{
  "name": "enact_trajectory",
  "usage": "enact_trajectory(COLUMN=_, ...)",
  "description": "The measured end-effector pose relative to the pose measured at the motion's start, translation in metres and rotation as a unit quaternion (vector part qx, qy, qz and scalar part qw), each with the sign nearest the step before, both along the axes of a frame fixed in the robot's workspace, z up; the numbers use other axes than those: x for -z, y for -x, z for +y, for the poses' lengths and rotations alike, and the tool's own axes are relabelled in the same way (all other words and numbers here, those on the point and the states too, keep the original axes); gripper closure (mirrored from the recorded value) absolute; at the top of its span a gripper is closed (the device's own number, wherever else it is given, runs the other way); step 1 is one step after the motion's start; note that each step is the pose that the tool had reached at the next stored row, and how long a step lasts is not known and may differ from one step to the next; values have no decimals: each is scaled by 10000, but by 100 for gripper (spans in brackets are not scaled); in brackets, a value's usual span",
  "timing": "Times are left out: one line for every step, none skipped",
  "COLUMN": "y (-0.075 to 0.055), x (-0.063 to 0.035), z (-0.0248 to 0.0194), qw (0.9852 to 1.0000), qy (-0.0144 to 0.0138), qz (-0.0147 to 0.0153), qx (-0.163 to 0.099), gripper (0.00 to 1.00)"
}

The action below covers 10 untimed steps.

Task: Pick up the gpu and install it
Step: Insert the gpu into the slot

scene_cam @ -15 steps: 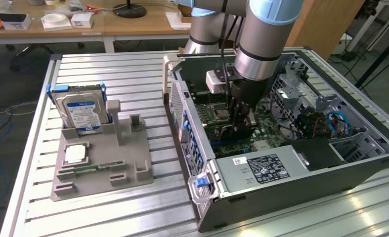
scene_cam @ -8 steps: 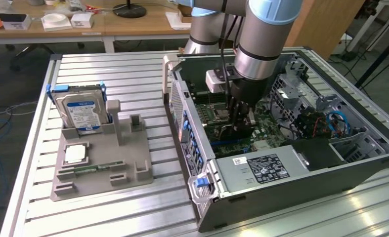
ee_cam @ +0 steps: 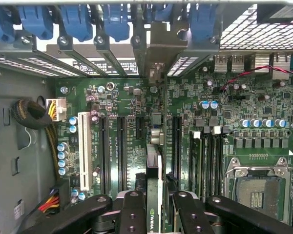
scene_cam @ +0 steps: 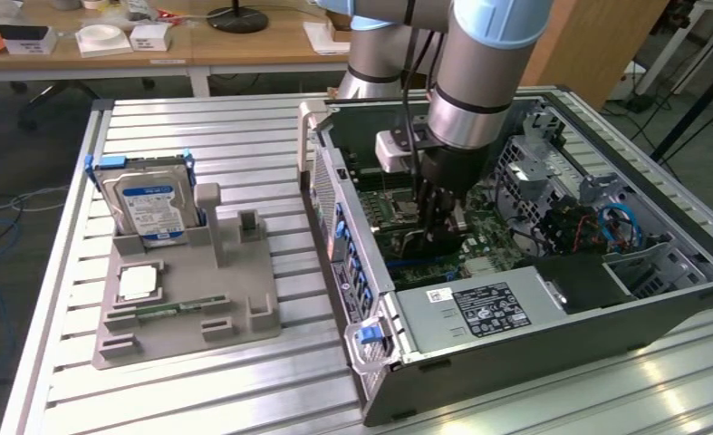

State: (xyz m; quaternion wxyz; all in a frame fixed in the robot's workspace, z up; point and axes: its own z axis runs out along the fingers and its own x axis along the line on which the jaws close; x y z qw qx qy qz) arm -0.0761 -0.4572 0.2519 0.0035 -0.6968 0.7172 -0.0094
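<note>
My gripper (ee_cam: 154,207) is shut on the gpu (ee_cam: 155,168), which I see edge-on between the black fingers (ee_cam: 132,209). The card stands upright over the motherboard's expansion slots (ee_cam: 122,151). Its silver end bracket (ee_cam: 158,51) reaches the case's rear slot openings, among the blue latches (ee_cam: 78,22). In the exterior view my gripper (scene_cam: 435,222) is lowered deep into the open computer case (scene_cam: 374,362), over the green motherboard (scene_cam: 483,240). There the arm hides most of the card.
A grey parts holder (scene_cam: 187,331) on the slatted table carries a silver hard drive (scene_cam: 150,204), a processor (scene_cam: 139,283) and a memory stick (scene_cam: 168,308). Inside the case are a power supply (scene_cam: 477,313), a cable bundle (ee_cam: 31,114) and an open processor socket (ee_cam: 256,190).
</note>
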Motion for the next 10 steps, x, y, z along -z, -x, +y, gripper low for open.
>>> enact_trajectory(y=0, x=1, z=0, qw=10000, qy=0, qz=0, qx=0, gripper=74)
enact_trajectory(y=0, x=2, z=0, qw=10000, qy=-1, qz=0, qx=0, gripper=74)
enact_trajectory(y=0, x=3, z=0, qw=10000, qy=-3, qz=-1, qx=0, gripper=74)
enact_trajectory(y=0, x=4, z=1, qw=10000, qy=-3, qz=-1, qx=0, gripper=74)
enact_trajectory(y=0, x=4, z=1, qw=10000, qy=-3, qz=-2, qx=0, gripper=74)
enact_trajectory(y=0, x=4, z=1, qw=10000, qy=-3, qz=-2, qx=0, gripper=74)
enact_trajectory(y=0, x=4, z=2, qw=10000, qy=-3, qz=-2, qx=0, gripper=74)
enact_trajectory(y=0, x=4, z=3, qw=10000, qy=-3, qz=-2, qx=0, gripper=74)
enact_trajectory(y=0, x=4, z=3, qw=10000, qy=-4, qz=-2, qx=0, gripper=74)
enact_trajectory(y=0, x=2, z=4, qw=10000, qy=-4, qz=-2, qx=0, gripper=74)
